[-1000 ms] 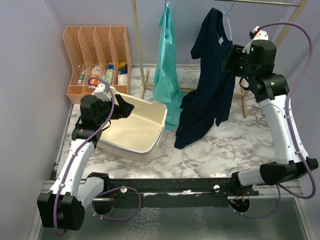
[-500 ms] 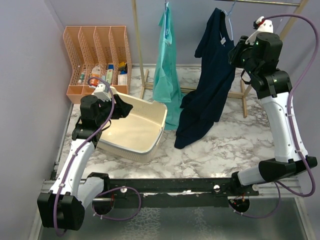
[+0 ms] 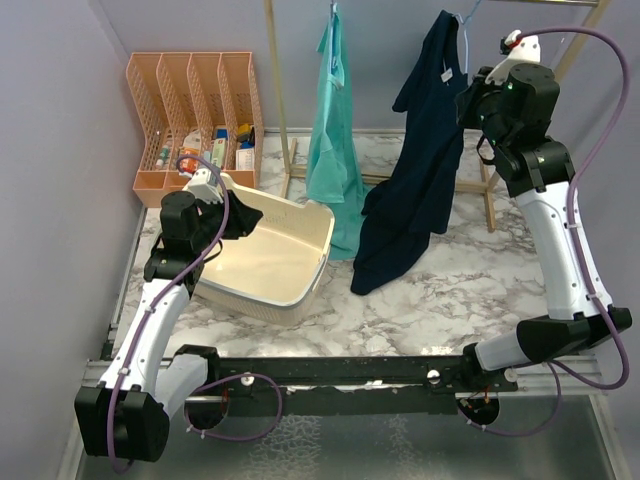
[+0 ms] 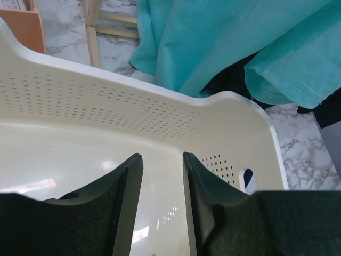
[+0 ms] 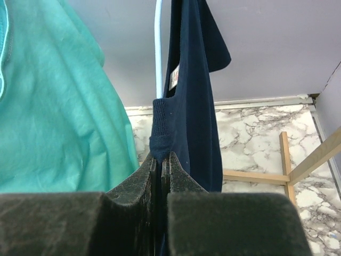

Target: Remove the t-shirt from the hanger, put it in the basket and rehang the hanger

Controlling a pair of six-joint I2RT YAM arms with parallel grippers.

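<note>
The navy t-shirt (image 3: 420, 170) hangs from a pale blue hanger (image 3: 462, 25) on the rail at the back right. My right gripper (image 3: 472, 100) is raised beside its neck and is shut on the ribbed collar of the navy t-shirt (image 5: 192, 80). The cloth bunches just above the right gripper (image 5: 161, 158), and the hanger's pale rod (image 5: 158, 48) rises behind it. My left gripper (image 3: 250, 215) hovers over the cream basket (image 3: 300, 205). The left gripper (image 4: 162, 160) is open by a narrow gap with nothing between its fingers.
A teal garment (image 3: 335, 150) hangs to the left of the navy one, its hem reaching the basket rim (image 4: 133, 88). An orange file rack (image 3: 195, 115) stands at the back left. Wooden rack legs (image 3: 488, 195) cross the marble table behind the shirts.
My right arm has risen and moved in toward the navy t-shirt's neck, and its gripper has shut on the collar. The shirt has shifted up slightly. The left arm has stayed over the basket.
</note>
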